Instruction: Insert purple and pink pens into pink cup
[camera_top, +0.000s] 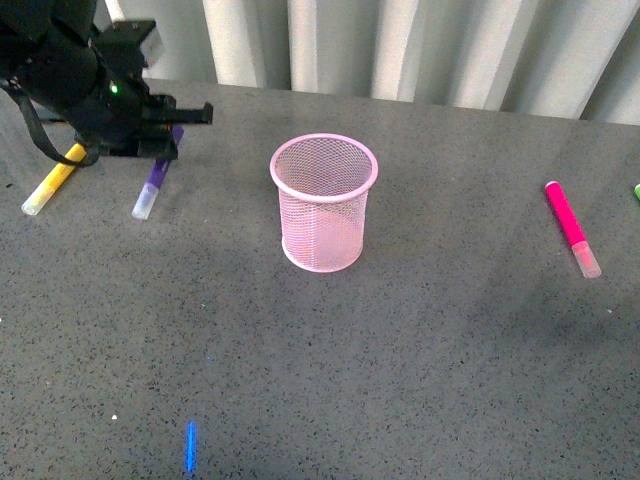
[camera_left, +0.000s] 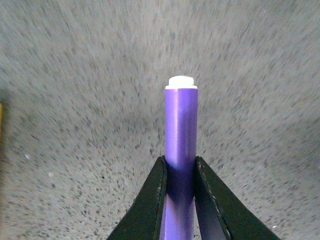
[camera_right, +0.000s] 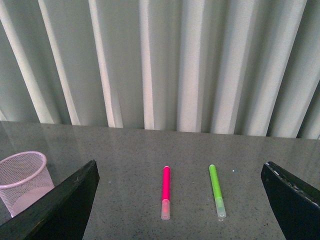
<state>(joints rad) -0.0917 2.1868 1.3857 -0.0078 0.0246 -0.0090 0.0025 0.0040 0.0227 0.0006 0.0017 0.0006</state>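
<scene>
Left fingers (camera_left: 150, 200) clamped on the purple pen (camera_left: 181, 140) near the far left corner of the grey bench (camera_top: 400, 380).
The pink cup (camera_top: 323, 205) stands upright mid-bench, nearer the far edge, with nothing in it. The right fingers (camera_right: 65, 205) are spread wide, holding nothing. The pink pen (camera_top: 571, 228) lies by the right edge beside a green marker (camera_right: 216, 190). A yellow marker (camera_top: 55, 180) lies just left of the purple pen.

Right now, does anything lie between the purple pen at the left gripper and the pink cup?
Nothing visible does. Only bare table separates the purple pen, pinched in the left gripper, from the pink cup. The yellow marker lies on the pen's far side, away from the cup.
</scene>
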